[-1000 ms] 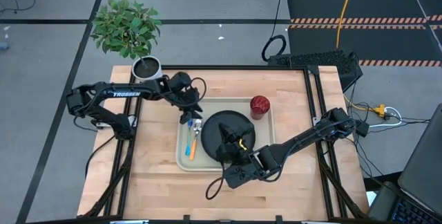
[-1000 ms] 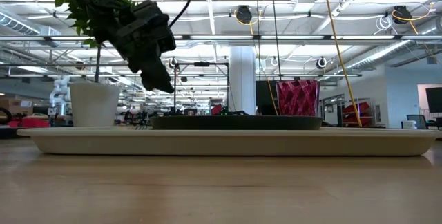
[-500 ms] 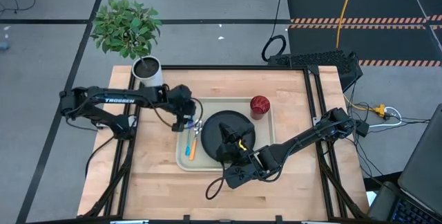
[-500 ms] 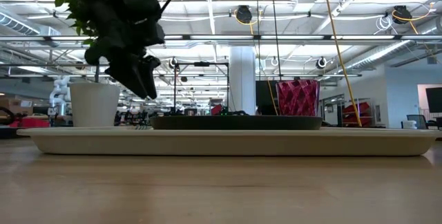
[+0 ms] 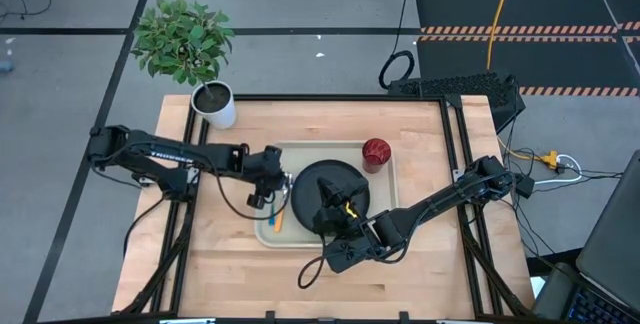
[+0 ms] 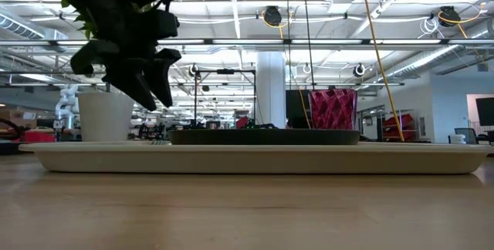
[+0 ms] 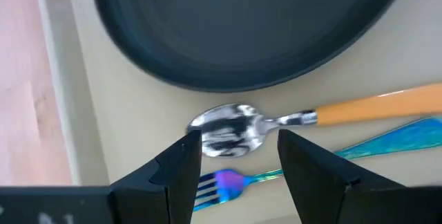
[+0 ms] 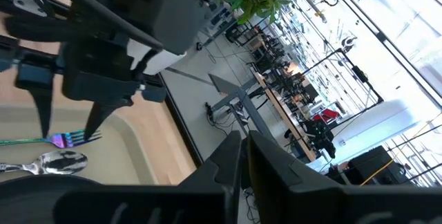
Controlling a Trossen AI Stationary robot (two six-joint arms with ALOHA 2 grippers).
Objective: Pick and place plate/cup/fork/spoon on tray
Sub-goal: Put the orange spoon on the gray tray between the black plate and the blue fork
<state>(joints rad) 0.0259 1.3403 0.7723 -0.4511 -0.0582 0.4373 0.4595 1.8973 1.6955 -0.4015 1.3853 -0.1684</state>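
Note:
The beige tray (image 5: 385, 207) holds the black plate (image 5: 345, 172), the red cup (image 5: 376, 151) at its far right corner, and, along its left side, the orange-handled spoon (image 7: 238, 128) and the blue-handled fork (image 7: 387, 141), lying flat side by side. My left gripper (image 7: 238, 158) hangs open just above the spoon's bowl and the fork's tines (image 7: 215, 184), pointing steeply down and touching neither. My right gripper (image 8: 243, 144) is shut on nothing and hovers above the plate's near side (image 5: 326, 202).
A white pot with a green plant (image 5: 213, 104) stands at the table's far left corner, beyond the left arm. Bare wood lies left of the tray (image 5: 225, 234) and along the near edge. In the low view the left gripper (image 6: 147, 80) hangs over the tray's left end.
My left gripper has swung from the tray's far left corner toward the near edge, along the tray's left side, and its wrist has rolled. It has stayed open. Fork, spoon, plate and cup have not moved.

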